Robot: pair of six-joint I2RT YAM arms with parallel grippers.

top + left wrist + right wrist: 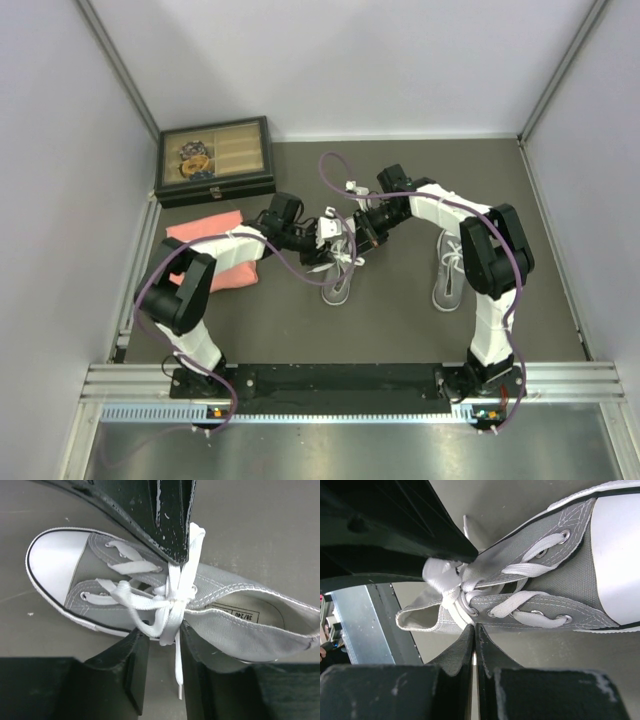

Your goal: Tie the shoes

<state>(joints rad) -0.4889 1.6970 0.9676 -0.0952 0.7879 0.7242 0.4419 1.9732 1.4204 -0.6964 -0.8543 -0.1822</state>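
Note:
Two grey canvas shoes with white toe caps lie on the dark mat. Both grippers meet over the left shoe (pixel 337 280); the right shoe (pixel 448 275) lies apart with its laces tied in a bow. In the left wrist view the shoe (pixel 225 615) has its white laces (pixel 172 602) crossed into a knot. My left gripper (pixel 164 632) is open, its jaws straddling a lace loop and a dangling lace end. My right gripper (pixel 475 630) is shut on a thin lace strand just beside the eyelets of the shoe (pixel 555 587). In the top view the left gripper (pixel 322 232) and right gripper (pixel 358 228) nearly touch.
A folded pink cloth (pixel 215 250) lies left of the shoes, under the left arm. A dark box (pixel 215 158) with a glass lid stands at the back left. White walls enclose the mat on three sides. A metal rail (pixel 350 385) runs along the near edge.

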